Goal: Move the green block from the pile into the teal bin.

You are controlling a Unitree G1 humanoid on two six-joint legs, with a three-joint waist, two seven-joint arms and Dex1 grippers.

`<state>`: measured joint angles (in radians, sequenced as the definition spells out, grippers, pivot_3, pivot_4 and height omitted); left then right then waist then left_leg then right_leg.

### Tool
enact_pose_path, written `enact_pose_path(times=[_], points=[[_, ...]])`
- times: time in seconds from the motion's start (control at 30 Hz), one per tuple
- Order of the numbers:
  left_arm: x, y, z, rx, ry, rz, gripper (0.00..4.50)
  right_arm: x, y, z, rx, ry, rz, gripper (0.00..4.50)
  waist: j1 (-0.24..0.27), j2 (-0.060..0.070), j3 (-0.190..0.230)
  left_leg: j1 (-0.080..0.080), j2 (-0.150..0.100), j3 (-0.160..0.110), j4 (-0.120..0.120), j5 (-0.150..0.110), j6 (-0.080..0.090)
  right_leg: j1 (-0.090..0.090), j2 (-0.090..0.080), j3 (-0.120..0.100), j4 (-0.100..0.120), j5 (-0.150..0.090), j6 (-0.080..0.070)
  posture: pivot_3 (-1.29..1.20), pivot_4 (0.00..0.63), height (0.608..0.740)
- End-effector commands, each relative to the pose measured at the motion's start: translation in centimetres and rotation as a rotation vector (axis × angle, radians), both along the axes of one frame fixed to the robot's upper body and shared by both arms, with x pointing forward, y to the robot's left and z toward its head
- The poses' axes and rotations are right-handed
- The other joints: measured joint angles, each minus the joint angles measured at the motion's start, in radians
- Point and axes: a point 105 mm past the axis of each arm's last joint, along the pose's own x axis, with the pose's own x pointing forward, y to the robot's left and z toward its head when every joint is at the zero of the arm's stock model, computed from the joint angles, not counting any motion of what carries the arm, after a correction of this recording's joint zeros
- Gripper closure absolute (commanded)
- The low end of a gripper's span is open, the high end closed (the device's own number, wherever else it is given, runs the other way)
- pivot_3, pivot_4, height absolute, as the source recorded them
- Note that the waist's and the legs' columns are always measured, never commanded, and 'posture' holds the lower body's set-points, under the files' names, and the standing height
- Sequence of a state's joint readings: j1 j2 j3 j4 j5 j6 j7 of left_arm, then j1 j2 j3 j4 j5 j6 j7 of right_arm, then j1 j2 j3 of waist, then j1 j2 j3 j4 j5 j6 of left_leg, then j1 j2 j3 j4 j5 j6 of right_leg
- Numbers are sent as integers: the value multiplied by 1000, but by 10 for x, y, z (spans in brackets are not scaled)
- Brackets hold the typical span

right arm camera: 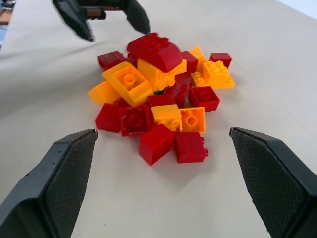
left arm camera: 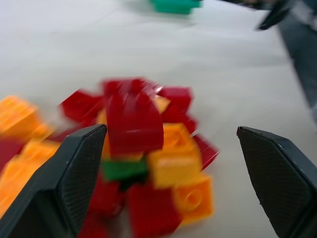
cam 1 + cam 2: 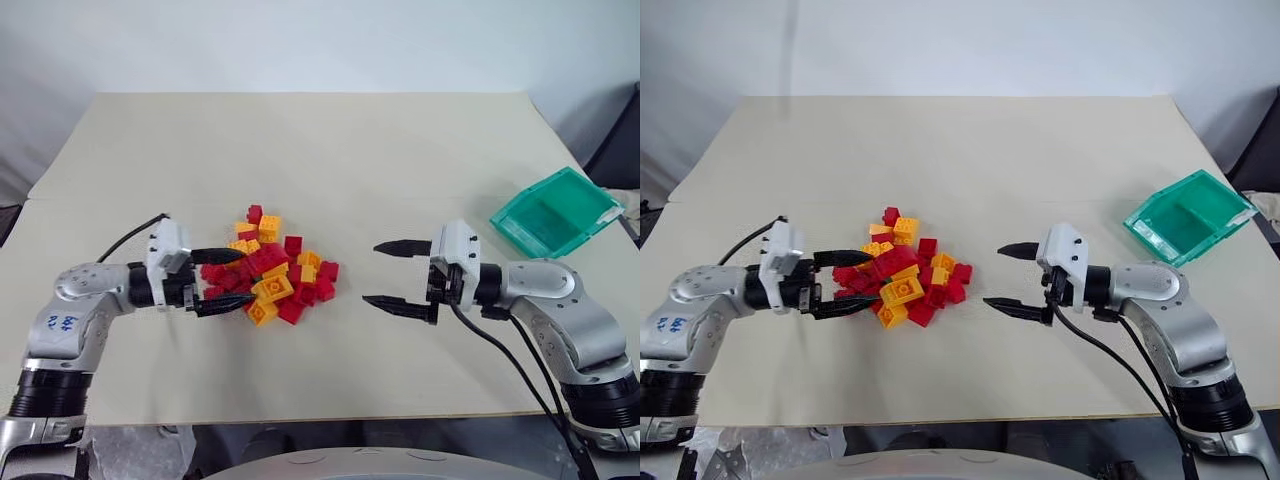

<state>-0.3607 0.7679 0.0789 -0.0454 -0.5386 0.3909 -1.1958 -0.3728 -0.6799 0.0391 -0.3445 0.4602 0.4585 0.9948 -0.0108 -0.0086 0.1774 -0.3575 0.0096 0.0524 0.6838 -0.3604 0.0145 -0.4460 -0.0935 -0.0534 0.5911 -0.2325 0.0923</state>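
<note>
The left gripper (image 3: 232, 280), jaws wide and empty, meets the pile (image 3: 272, 268) at its nine o'clock edge, the green block (image 2: 124, 169) buried inside. The right gripper (image 3: 400, 276) gapes empty at three o'clock; the teal bin (image 3: 553, 212) sits beyond

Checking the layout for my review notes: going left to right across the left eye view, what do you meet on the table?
Left gripper with black fingers open → pile of red and yellow-orange plastic bricks → right gripper, open → translucent teal plastic bin.

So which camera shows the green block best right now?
The left wrist view: the green block shows as a clear strip under a red brick in the pile. The right wrist view shows a green sliver; in the head views I can't make it out.
</note>
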Motion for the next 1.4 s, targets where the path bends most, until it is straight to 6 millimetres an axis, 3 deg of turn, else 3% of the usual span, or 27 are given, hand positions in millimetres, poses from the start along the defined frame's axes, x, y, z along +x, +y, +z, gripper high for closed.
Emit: enact_pose_path(times=[0.03, 0.13, 0.27, 0.4, 0.57, 0.73, 0.83, 0.97, 1.2, 1.4], points=[[-10, -7, 8, 32, -22, -86, 870, -1, -1, 6, 19, -47, -23, 0, 1, 0, 0, 0, 0, 0, 0, 0, 0, 0, 0, 0, 0, 0, 0, 0, 150, 740], [-20, -8, 7, 52, 9, -160, 1854, -1, -2, 6, 27, -54, -44, 0, 6, 0, 0, 0, 0, 0, 0, 0, 0, 0, 1, 0, 0, 0, 0, 0, 150, 740], [-5, -5, 12, 49, -11, -116, 3134, -3, -3, 4, 40, -57, -74, 0, 14, 0, 0, 0, 0, 1, 1, 0, 0, 0, 1, 1, 0, 0, 0, 0, 150, 740], [-9, -4, 14, 47, 5, -159, 4445, -4, -3, 4, 47, -56, -84, 0, 15, 0, 0, 0, -1, 1, 2, 0, 1, 1, 1, 1, 0, 1, 1, 0, 150, 740], [-18, -13, 2, 76, 85, -248, 4478, -1, -2, 4, 52, -62, -93, 0, 11, 0, 0, 0, -2, 1, 2, 0, 2, 1, 1, 1, 0, 1, 1, 0, 150, 740], [-6, -23, -12, 71, 113, -250, 4478, 2, -2, 6, 55, -73, -96, 0, 15, 0, 0, 0, -5, 1, 3, 0, 3, 1, 1, 1, 1, 1, 2, 0, 150, 740], [13, -25, -33, 124, 123, -197, 4478, 1, -4, 8, 55, -81, -105, 0, 18, 0, 0, 0, -8, 1, 4, 0, 3, 1, 1, 1, 1, 1, 2, 0, 150, 740], [40, -21, -43, 173, 82, -96, 4478, -2, -7, 7, 55, -81, -115, 0, 22, 0, 0, -2, -9, 0, 7, -1, 5, 1, 1, 1, 2, 2, 3, 0, 150, 740], [88, -10, -20, 57, -39, 138, 4478, -2, -8, 8, 60, -84, -128, 0, 28, 0, 0, -3, -9, 1, 15, -2, 7, 2, 0, 2, 4, 4, 6, 0, 150, 740], [97, -7, -11, -4, -50, 189, 4478, -1, -6, 9, 65, -89, -122, 0, 32, 0, 0, -4, -10, 0, 15, -2, 8, 1, -1, 2, 3, 4, 7, 0, 150, 740]])
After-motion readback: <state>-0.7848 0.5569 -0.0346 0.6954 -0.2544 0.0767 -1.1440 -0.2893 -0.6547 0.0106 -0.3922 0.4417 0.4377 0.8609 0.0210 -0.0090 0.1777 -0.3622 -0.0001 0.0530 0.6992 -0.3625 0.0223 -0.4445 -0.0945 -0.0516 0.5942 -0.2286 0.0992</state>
